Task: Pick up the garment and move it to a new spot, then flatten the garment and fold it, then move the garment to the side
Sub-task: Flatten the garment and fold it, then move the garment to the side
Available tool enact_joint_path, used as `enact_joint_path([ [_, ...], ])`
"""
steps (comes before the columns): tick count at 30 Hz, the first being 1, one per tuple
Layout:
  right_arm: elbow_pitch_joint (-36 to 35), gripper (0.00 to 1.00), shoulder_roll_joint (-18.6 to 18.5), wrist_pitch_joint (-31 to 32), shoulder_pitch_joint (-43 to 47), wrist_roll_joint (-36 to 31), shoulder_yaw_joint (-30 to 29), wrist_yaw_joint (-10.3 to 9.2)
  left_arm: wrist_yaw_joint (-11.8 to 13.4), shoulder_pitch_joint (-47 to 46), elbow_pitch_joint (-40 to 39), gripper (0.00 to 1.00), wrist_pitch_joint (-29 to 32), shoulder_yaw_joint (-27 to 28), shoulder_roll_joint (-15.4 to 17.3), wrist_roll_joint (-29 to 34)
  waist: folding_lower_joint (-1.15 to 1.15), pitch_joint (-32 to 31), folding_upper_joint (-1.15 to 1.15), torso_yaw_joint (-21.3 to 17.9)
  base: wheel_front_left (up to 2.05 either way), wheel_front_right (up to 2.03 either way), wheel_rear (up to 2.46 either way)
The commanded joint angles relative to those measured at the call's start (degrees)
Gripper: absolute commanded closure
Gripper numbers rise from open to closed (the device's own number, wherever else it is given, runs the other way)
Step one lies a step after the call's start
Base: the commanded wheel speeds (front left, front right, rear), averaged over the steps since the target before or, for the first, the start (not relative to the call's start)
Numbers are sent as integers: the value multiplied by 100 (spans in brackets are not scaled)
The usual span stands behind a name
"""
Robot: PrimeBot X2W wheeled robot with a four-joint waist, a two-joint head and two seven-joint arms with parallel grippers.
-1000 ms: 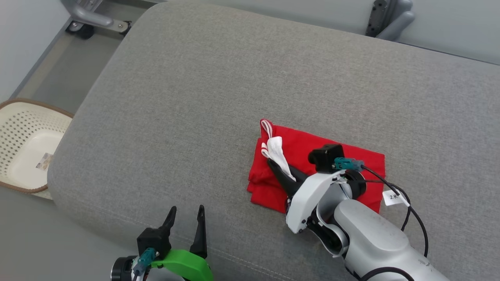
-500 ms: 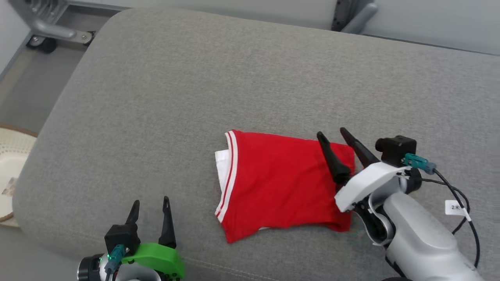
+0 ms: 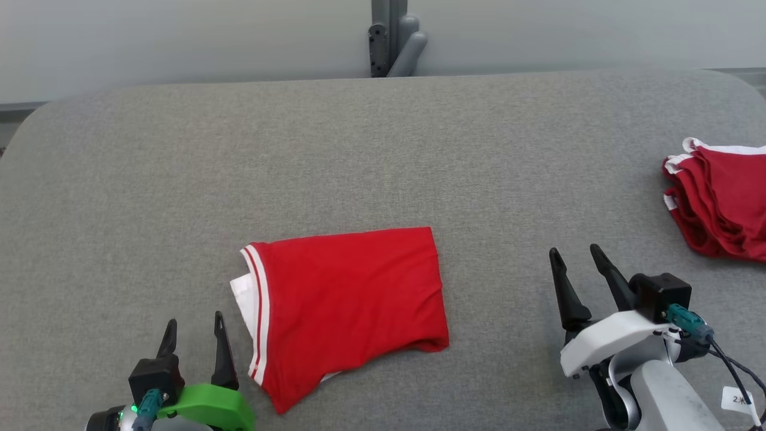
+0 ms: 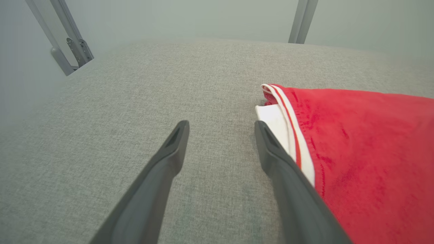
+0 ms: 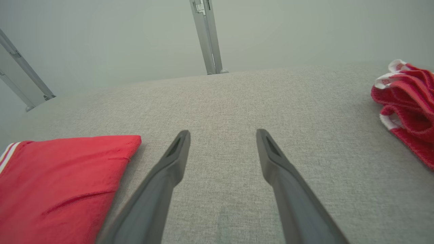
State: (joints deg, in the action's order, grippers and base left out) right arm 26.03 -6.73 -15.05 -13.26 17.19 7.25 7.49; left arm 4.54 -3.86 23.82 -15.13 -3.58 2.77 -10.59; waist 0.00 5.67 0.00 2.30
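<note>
The folded red cloth garment point(image 3: 350, 299) with white-and-red striped trim lies flat on the broad grey woven-fabric cushion point(image 3: 383, 149), close to the near edge and a little left of the middle; its striped hem faces left, a strip of white cloth shows from under that hem, and its near-left corner narrows to a point toward the near edge; the right side is a plain red fold with a few soft creases

The left gripper point(image 3: 195, 319), on a green housing at the near left, points toward the far side with its two dark fingers spread and nothing between them; its right finger sits just beside the striped hem; in the left wrist view that finger overlaps the white strip, and whether it touches the cloth cannot be told

The right gripper point(image 3: 574, 249), on a white housing at the near right, is likewise released, fingers wide and empty over bare cushion; it stands well apart from the garment's right edge

At the far right a rumpled pile point(image 3: 724, 203) of red clothes with white trim rests on the cushion, partly cut off by the frame; beyond the far edge a grey metal post point(image 3: 389, 39) stands against a pale grey wall point(image 3: 179, 42)
</note>
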Motion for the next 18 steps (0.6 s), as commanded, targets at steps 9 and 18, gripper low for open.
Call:
enact_joint_path([
  [9, -430, 0, 260, -14, 593, -458, -391, -1, -108, 325, 14, 0, 2, 247, 28, 227, 0, -464, 0, -484, 0, 0, 0],
  [18, -593, 0, 346, -14, 806, -581, -384, -1, -132, 514, -6, 0, 2, 342, 28, 271, 0, -557, 0, -541, 0, 0, 0],
])
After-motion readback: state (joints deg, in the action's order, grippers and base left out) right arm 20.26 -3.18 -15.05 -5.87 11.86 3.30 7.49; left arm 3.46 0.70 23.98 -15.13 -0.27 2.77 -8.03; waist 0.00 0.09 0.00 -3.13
